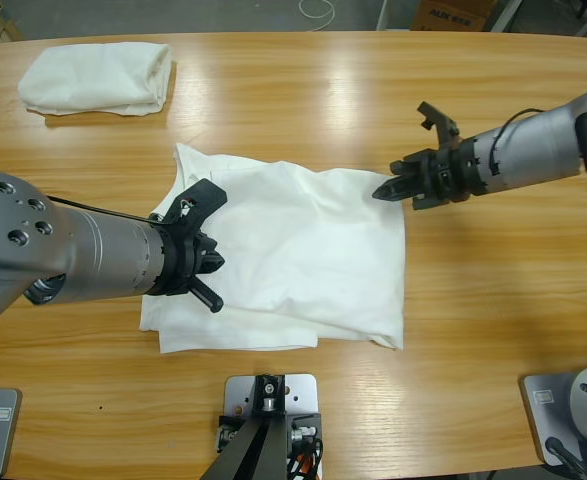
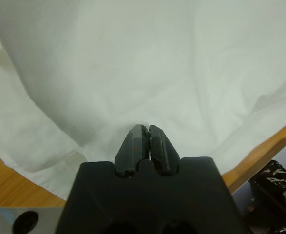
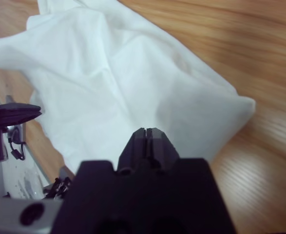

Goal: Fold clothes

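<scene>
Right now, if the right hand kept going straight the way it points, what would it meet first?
Most likely the spread white T-shirt. The right hand, jaws shut, points at its near edge, and the right wrist view shows only that fabric directly ahead. How high it sits above the cloth is unclear.

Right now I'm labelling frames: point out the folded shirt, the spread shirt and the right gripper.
folded shirt [image 1: 95, 78], high view, middle of the bundle.
spread shirt [image 1: 313, 250], high view, central panel.
right gripper [image 1: 381, 190], high view, at its jaw tips.

Two white T-shirts total: one half-folded mid-table [image 1: 303, 260], one folded up at the far left [image 1: 95, 78]. Two arms, so two grippers too, left [image 1: 205, 240] and right [image 1: 398, 187]. Just one wooden table [image 1: 493, 300] under it all.
</scene>
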Robot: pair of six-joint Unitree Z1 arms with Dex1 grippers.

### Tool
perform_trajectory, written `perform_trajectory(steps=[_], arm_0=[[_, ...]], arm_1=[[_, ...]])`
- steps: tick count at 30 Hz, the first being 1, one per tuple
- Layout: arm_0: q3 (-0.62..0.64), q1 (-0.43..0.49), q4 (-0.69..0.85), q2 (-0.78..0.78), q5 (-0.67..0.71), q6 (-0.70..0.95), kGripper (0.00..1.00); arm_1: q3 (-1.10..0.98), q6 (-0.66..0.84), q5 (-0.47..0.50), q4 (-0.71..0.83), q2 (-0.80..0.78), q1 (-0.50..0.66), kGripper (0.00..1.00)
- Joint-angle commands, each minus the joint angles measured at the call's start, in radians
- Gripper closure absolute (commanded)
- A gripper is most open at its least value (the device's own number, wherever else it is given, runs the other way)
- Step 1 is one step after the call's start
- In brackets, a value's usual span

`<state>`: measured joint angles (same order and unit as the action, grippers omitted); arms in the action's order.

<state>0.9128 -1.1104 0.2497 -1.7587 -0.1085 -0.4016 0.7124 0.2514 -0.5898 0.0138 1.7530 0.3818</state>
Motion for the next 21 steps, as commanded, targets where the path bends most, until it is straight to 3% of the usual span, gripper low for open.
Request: perform_trajectory(steps=[1, 6, 13, 21], arm_0=[[-0.009, 0.009, -0.039, -0.1, 0.027, 0.006, 1.0], [-0.029, 0.009, -0.039, -0.116, 0.027, 0.009, 1.0], [-0.214, 0.007, 0.007, -0.021, -0.004, -0.101, 1.0], [-0.228, 0.006, 0.125, 0.108, -0.028, -0.198, 1.0]], arm_1=[[-0.019, -0.013, -0.031, 0.066, 0.139, -0.006, 1.0], [-0.015, -0.017, -0.036, 0.082, 0.182, -0.007, 1.0], [-0.011, -0.015, -0.016, 0.09, 0.208, -0.012, 1.0], [-0.012, -0.016, 0.013, 0.091, 0.228, -0.023, 1.0]])
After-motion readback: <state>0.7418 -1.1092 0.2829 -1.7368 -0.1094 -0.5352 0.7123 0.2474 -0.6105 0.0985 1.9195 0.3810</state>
